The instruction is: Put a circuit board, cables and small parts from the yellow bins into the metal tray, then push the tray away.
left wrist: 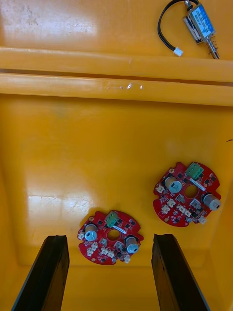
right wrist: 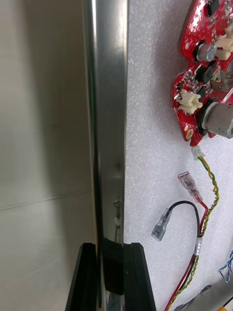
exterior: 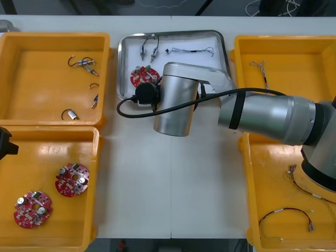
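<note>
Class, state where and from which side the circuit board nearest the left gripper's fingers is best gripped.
Probably across opposite edges of the circuit board, straight down from above: it lies flat in the yellow bin, components up, under the open left gripper.

The right arm (exterior: 273,118) reaches in from the robot's right across the middle of the worktop (exterior: 173,189). Its silver forearm lies nearly level and the thick cylindrical wrist (exterior: 176,105) points steeply down. In the right wrist view the right hand (right wrist: 110,245) has its two black fingers (right wrist: 82,282) drawn close together, one on each side of the rim of the metal tray (right wrist: 109,97), which stands between them. The left hand (left wrist: 110,238) hangs well above the yellow bin at the robot's left, with its fingers (left wrist: 46,272) held wide apart and nothing between them. In the front view only a dark corner of the left arm (exterior: 4,143) juts in at the edge.
</note>
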Available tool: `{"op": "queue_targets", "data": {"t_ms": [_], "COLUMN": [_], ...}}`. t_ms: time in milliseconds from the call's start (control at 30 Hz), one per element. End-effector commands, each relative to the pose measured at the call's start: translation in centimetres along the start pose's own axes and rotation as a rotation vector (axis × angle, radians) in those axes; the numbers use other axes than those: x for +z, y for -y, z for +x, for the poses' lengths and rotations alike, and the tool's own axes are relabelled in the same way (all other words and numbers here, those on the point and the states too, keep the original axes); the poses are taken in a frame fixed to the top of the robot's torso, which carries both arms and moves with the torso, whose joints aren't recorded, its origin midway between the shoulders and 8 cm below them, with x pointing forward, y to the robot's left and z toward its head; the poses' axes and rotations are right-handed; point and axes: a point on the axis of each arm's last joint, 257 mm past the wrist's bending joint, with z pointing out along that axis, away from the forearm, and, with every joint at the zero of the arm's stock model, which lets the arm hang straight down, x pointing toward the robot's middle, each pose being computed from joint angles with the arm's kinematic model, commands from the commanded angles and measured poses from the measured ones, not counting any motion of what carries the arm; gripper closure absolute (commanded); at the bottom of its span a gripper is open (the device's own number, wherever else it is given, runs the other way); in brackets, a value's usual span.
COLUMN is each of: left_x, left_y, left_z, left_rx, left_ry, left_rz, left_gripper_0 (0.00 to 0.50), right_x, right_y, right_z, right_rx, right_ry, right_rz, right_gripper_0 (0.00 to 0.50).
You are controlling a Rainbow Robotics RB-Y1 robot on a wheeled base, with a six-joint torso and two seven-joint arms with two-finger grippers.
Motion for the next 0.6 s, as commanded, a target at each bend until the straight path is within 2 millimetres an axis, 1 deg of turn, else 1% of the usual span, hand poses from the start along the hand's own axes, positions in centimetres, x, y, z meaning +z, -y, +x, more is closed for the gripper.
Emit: {"op": "queue_targets", "data": {"t_ms": [33, 333, 600], "left_x": [-1.5, -1.5, -1.5], "left_y": [-1.2, -1.2, -1.2], "left_z": [-0.7, -0.7, -0.7], "left_rx": [0.053, 0.053, 0.053], "left_ry": [0.038, 0.038, 0.038], "left_rz": [-0.037, -0.037, -0.037], "left_gripper_0": [0.0, 0.0, 0.0], "right_x": [-1.2, -0.2, 0.7], "right_y": [4.1, 6.0, 6.8], "right_z": [-2.2, -2.4, -2.2], "right_rx": [-0.054, -0.022, 0.023], "right_ry": [0.035, 0.024, 0.018], "right_rz": [0.087, 0.111, 0.114], "right_gripper_0": [0.5, 0.5, 0.5]}}
